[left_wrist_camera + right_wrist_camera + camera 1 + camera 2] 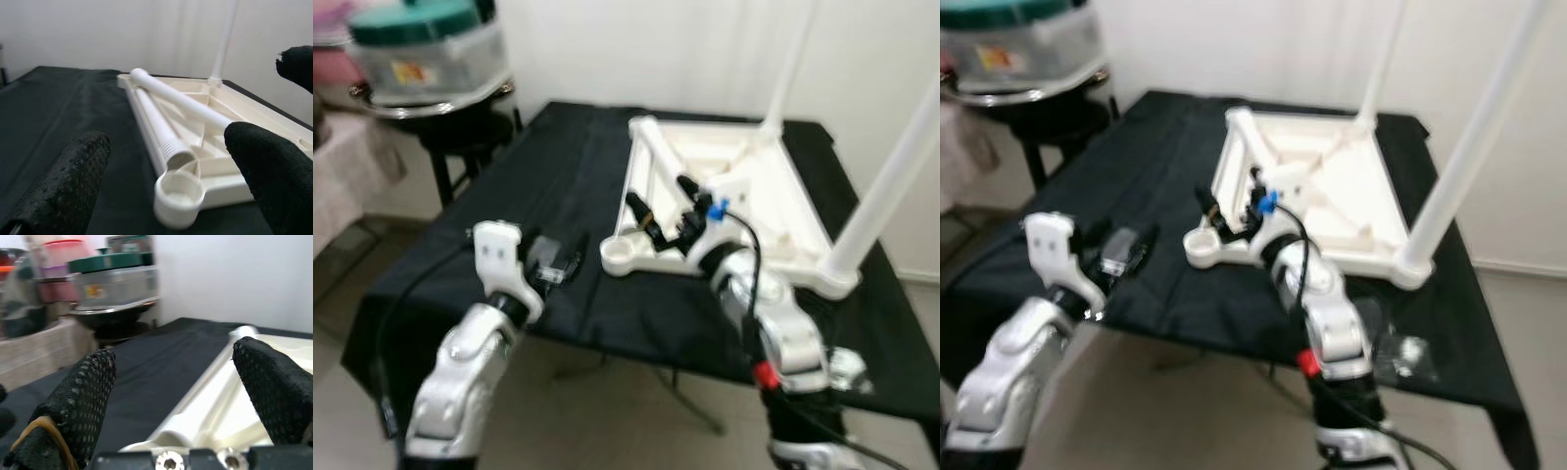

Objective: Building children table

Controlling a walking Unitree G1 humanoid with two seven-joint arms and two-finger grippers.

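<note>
A white children's table top [783, 211] lies upside down on a black cloth. Two white legs stand upright in its corners, one at the far corner [790, 69] and one at the near right [891, 186]. Two loose legs [181, 100] lie inside the top along its left edge. The near-left corner socket [625, 257] is empty. My right gripper [661, 201] hovers open over the near ends of the loose legs [205, 401], holding nothing. My left gripper [563, 259] is open just left of the empty socket [178, 198], high over the cloth.
The black-covered table [558, 166] ends at a front edge near my arms. A dark stool at the back left carries a steel tray and a green-lidded plastic container [426, 49]. A pink-covered surface [347, 166] stands further left. A small clear bag [1400, 352] lies near the front right.
</note>
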